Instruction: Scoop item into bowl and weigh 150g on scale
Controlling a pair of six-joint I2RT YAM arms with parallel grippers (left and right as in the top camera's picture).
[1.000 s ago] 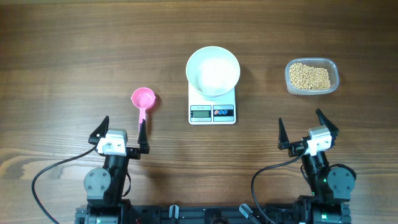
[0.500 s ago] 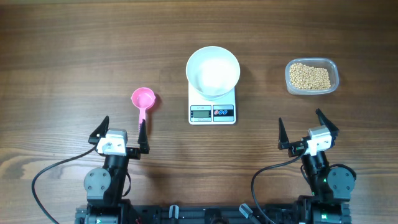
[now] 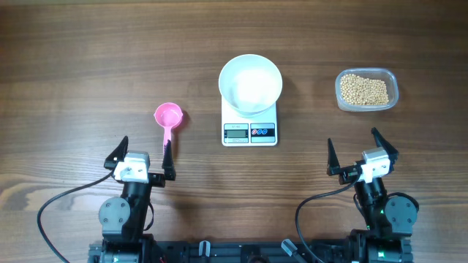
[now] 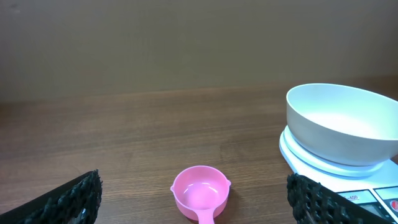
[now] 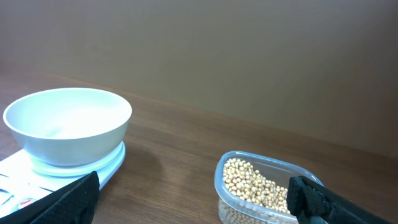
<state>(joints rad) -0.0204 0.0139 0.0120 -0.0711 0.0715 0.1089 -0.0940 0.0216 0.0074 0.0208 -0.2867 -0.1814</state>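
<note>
An empty white bowl point(image 3: 251, 82) point(image 4: 342, 121) point(image 5: 68, 124) sits on the white scale point(image 3: 249, 122) point(image 4: 323, 165) at the table's middle. Tan beans point(image 3: 364, 89) point(image 5: 258, 183) fill a clear tub point(image 3: 392, 89) point(image 5: 230, 165) at the right. A pink scoop point(image 3: 168, 117) point(image 4: 200, 193) lies left of the scale, handle toward me. My left gripper point(image 3: 143, 157) point(image 4: 196, 208) is open just short of the scoop's handle. My right gripper point(image 3: 355, 153) point(image 5: 193, 205) is open, near the front edge, well short of the tub.
Black cables loop out to the left of both arms. A plain wall backs the table in the wrist views.
</note>
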